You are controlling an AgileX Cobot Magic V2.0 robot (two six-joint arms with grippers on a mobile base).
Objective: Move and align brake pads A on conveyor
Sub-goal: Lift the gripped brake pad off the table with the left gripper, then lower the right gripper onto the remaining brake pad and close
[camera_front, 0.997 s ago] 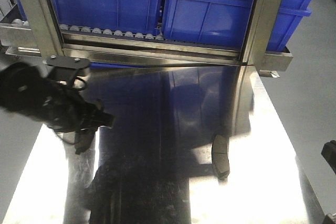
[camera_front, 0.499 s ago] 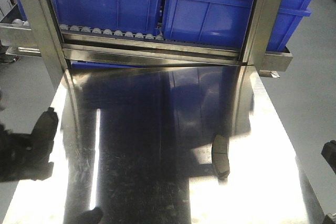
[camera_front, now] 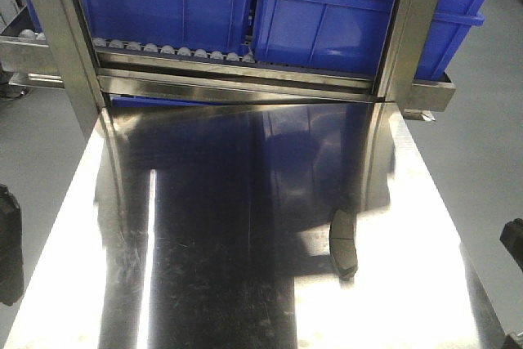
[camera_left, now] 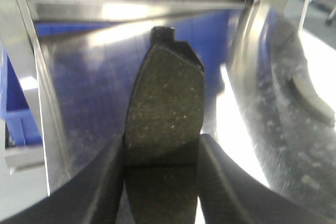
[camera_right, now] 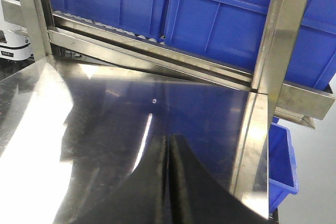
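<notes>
Left wrist: left gripper (camera_left: 161,142) pinches one brake pad (camera_left: 165,103), aimed at steel tabletop (camera_left: 94,93); another pad (camera_left: 312,98) lies on that tabletop. Right gripper (camera_right: 168,140) pressed together, empty, facing the tabletop.

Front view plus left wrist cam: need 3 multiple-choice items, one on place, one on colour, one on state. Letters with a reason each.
1. Where does the loose brake pad lie?
A) on the steel tabletop, right of its middle
B) inside a bin
C) on the rollers

2. What colour are the bins behind the tabletop?
A) green
B) grey
C) blue

3. What state is the left pincer in?
A) open and empty
B) shut on a brake pad
C) out of view

Answers:
1 A: the front view shows it lying on the shiny steel, right of centre.
2 C: both bin walls are plainly blue.
3 B: the left wrist view shows it clamped on the sides of a second pad.
</notes>
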